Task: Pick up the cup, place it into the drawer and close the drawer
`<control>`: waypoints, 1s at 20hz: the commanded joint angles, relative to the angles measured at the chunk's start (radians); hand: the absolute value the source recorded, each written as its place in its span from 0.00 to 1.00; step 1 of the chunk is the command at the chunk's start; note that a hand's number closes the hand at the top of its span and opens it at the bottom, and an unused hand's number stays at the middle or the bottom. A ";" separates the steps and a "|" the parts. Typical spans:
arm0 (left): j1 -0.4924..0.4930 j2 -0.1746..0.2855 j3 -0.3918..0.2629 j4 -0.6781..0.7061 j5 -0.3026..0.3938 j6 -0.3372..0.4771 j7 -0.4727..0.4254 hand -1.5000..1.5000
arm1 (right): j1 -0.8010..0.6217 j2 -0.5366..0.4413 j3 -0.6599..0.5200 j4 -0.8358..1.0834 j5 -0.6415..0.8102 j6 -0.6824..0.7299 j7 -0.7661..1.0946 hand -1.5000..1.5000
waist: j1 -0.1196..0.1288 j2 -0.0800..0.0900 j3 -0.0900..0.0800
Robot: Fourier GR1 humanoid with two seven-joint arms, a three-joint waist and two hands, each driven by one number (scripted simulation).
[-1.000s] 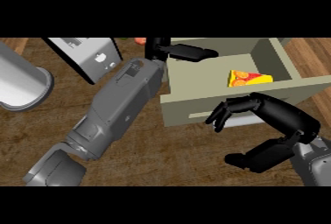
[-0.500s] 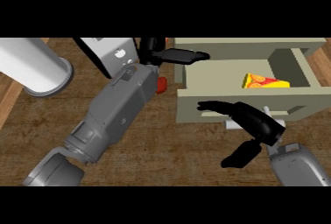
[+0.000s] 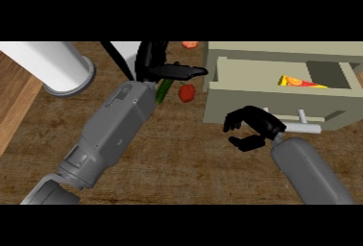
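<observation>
Drawer (image 3: 241,103) seen part open, orange wedge (image 3: 301,81) held inside, right hand (image 3: 251,127) half-open and empty near handle (image 3: 306,128), left hand (image 3: 157,67) raised by red piece (image 3: 187,92), its grasp cannot be told

Dark brown wood-grain counter top (image 3: 184,163), bordered at the left edge of the view by a paler wooden strip (image 3: 14,98). A large white cylinder with a flared rim (image 3: 60,67) lies at upper left, with a white flat-sided object (image 3: 125,50) just to its right. Near the top centre, a small red rounded object (image 3: 187,92) lies just beside a slender green object (image 3: 164,90), and an orange-red item (image 3: 189,44) shows, partly cut off, above them.
</observation>
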 commanded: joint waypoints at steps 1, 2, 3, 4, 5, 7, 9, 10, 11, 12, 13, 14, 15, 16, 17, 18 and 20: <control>0.014 0.049 0.015 -0.041 0.011 -0.029 0.029 0.00 | -0.130 -0.022 -0.077 0.246 0.008 -0.050 -0.147 1.00 | 0.028 0.011 0.004; 0.067 0.057 0.005 -0.062 0.010 -0.061 0.018 0.00 | -0.152 0.024 -0.082 0.266 0.012 -0.094 -0.138 1.00 | 0.049 0.009 0.004; 0.071 0.054 -0.002 -0.085 0.007 -0.051 0.034 0.00 | -0.183 0.035 -0.107 0.314 -0.003 -0.101 -0.164 1.00 | 0.038 0.005 0.004; 0.098 0.058 -0.003 -0.080 0.005 -0.062 0.012 0.00 | -0.195 -0.012 -0.137 0.344 -0.012 -0.102 -0.203 1.00 | 0.050 0.013 0.005; 0.101 0.058 -0.010 -0.110 0.004 -0.052 0.036 0.00 | -0.226 -0.020 -0.154 0.374 -0.011 -0.112 -0.205 1.00 | 0.058 0.007 0.005; 0.115 0.075 -0.005 -0.127 0.014 -0.083 0.040 0.00 | -0.287 -0.034 -0.209 0.415 -0.043 -0.124 -0.220 1.00 | 0.063 0.011 0.005; 0.129 0.097 -0.012 -0.147 0.012 -0.108 0.054 0.00 | -0.339 -0.050 -0.243 0.459 -0.056 -0.135 -0.226 1.00 | 0.086 0.016 0.005; 0.156 0.089 -0.012 -0.147 0.020 -0.115 0.057 0.00 | -0.362 -0.068 -0.261 0.477 -0.061 -0.144 -0.231 1.00 | 0.093 0.020 0.006; 0.150 0.094 -0.017 -0.159 0.015 -0.112 0.065 0.00 | -0.377 -0.077 -0.278 0.505 -0.066 -0.155 -0.227 1.00 | 0.102 0.023 0.006; 0.147 0.112 -0.008 -0.167 0.021 -0.115 0.075 0.00 | -0.387 -0.081 -0.281 0.516 -0.060 -0.178 -0.231 1.00 | 0.104 0.024 0.006; 0.171 0.137 -0.019 -0.166 0.012 -0.145 0.074 0.00 | -0.409 -0.079 -0.298 0.522 -0.072 -0.185 -0.205 1.00 | 0.107 0.024 0.005; 0.160 0.111 -0.023 -0.177 0.010 -0.115 0.078 0.00 | -0.421 -0.100 -0.312 0.529 -0.084 -0.166 -0.212 1.00 | 0.102 0.023 0.006; 0.180 0.121 -0.015 -0.172 0.015 -0.142 0.053 0.00 | -0.445 -0.109 -0.320 0.529 -0.091 -0.156 -0.189 1.00 | 0.112 0.033 0.004; 0.179 0.128 -0.013 -0.179 0.012 -0.135 0.049 0.00 | -0.453 -0.126 -0.332 0.528 -0.106 -0.136 -0.196 1.00 | 0.114 0.031 0.005; 0.168 0.123 -0.020 -0.186 0.013 -0.131 0.077 0.00 | -0.458 -0.125 -0.333 0.531 -0.108 -0.131 -0.187 1.00 | 0.119 0.029 0.005; 0.178 0.123 -0.022 -0.182 0.012 -0.145 0.066 0.00 | -0.456 -0.138 -0.340 0.527 -0.116 -0.125 -0.193 1.00 | 0.121 0.038 0.005; 0.202 0.127 -0.032 -0.193 0.005 -0.161 0.053 0.00 | -0.461 -0.139 -0.352 0.519 -0.133 -0.117 -0.189 1.00 | 0.134 0.037 0.005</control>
